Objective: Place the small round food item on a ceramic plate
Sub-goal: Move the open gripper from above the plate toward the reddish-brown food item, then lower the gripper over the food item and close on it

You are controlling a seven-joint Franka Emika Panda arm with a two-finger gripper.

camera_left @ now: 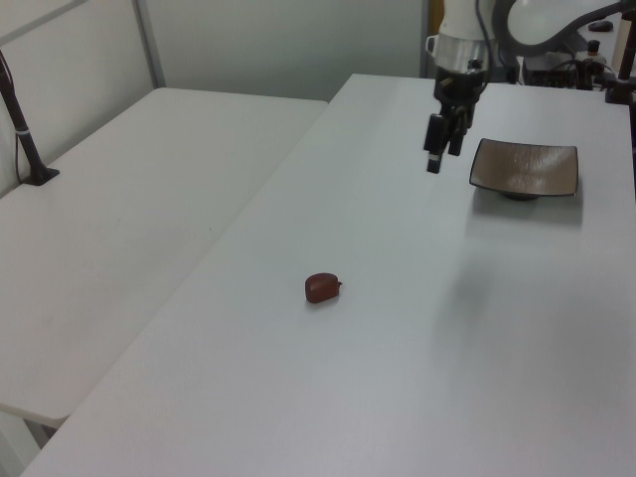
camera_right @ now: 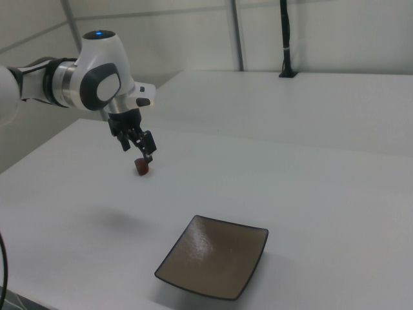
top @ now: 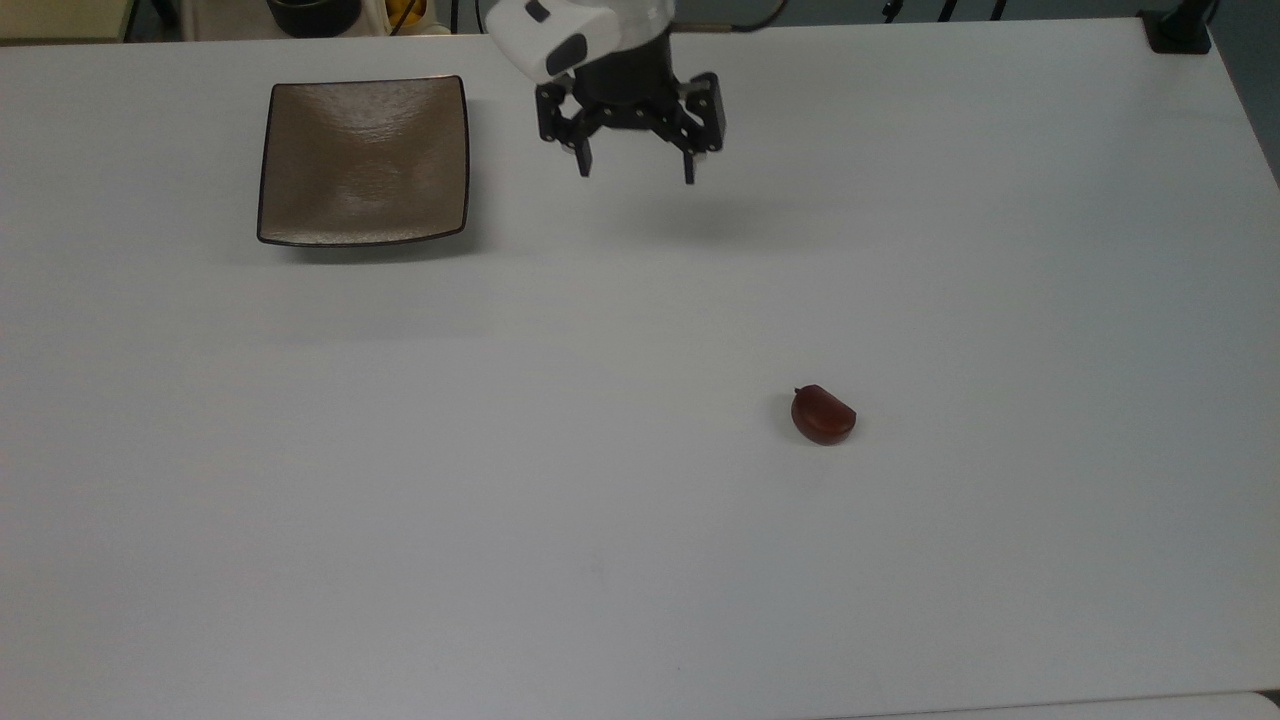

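The small round food item (top: 823, 415), a glossy dark reddish-brown lump with a tiny stem, lies alone on the white table, right of centre in the top view. It also shows in the left view (camera_left: 321, 288) and the right view (camera_right: 141, 168). The square brown-grey ceramic plate (top: 365, 160) sits bare at the top view's upper left (camera_left: 524, 167) (camera_right: 213, 257). My gripper (top: 637, 172) hangs open and holding nothing above the table, just off the plate's right side in the top view and far from the food item (camera_left: 440, 157) (camera_right: 137, 150).
A black post base (top: 1180, 30) stands on the table's far right corner in the top view. A dark bowl (top: 312, 12) sits beyond the far edge. A second white table (camera_left: 119, 219) with a black cabled post (camera_left: 25, 139) adjoins on the left view's left.
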